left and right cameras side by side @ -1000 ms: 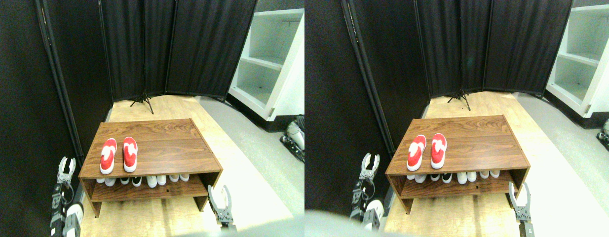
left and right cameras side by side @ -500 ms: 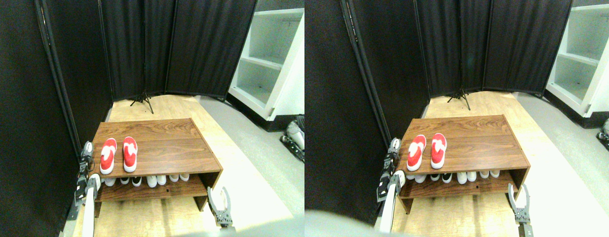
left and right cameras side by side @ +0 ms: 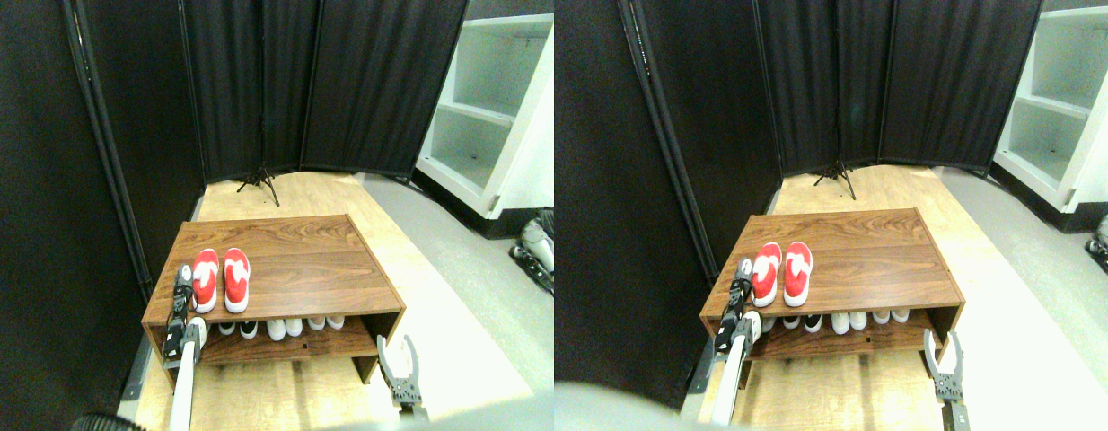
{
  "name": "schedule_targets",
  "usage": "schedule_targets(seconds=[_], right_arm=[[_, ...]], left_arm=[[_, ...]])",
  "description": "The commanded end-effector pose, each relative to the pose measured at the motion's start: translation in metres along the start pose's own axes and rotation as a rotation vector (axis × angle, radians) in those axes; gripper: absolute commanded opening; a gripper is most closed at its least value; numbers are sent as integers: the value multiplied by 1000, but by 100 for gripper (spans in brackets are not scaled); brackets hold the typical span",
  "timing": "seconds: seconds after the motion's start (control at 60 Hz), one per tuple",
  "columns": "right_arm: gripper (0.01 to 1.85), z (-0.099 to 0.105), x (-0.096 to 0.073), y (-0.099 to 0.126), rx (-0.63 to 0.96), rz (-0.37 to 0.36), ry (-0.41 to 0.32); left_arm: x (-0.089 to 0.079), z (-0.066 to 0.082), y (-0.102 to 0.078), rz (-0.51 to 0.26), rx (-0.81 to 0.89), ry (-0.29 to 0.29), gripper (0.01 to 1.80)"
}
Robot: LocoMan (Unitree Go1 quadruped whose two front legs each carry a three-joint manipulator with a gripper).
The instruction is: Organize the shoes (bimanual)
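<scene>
Black curtains back a wooden shoe rack [left and right cameras side by side: 303,269]. We see the left gripper [left and right cameras side by side: 183,280] against the left shoe; jaw state unclear. Right gripper [left and right cameras side by side: 400,364] spread, empty, low. Red shoes [left and right cameras side by side: 220,280] side by side on top.

No readable text anywhere, no brand or label legible on the red shoes [left and right cameras side by side: 220,279], none on the wooden shoe rack [left and right cameras side by side: 285,269], none on the white shelving [left and right cameras side by side: 491,108]
</scene>
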Motion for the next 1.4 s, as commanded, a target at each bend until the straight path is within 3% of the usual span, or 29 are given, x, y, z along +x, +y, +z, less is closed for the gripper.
schedule_targets(seconds=[0.017,0.283,0.467,0.683,0.783,0.883,0.933,1.033,1.217,1.3,1.4], right_arm=[[22,2,1,4,18,27,-16],[20,6,0,2,21,25,-24],[22,6,0,2,11,26,-19],[22,6,0,0,29,26,-16],[22,6,-1,-1,23,30,-10],[22,6,-1,-1,35,34,-7],[23,6,-2,0,28,29,-5],[25,5,-2,0,36,29,-5],[22,0,-1,0,70,47,11],[22,-1,0,0,51,59,14],[22,-3,0,1,57,55,18]], left_arm=[[0,-9,-11,-39,6,9,1],[-4,-19,-20,-20,17,29,1],[-9,-14,-23,-40,13,29,1],[-9,19,-9,-91,58,-76,1],[-12,38,-3,-129,33,-89,1],[-27,59,0,-164,7,-97,1],[-43,68,-2,-205,4,-95,1],[-63,75,-2,-237,-42,-101,1],[-113,73,0,-257,-149,-109,1],[-130,67,3,-248,-162,-110,1],[-137,61,9,-244,-192,-89,1]])
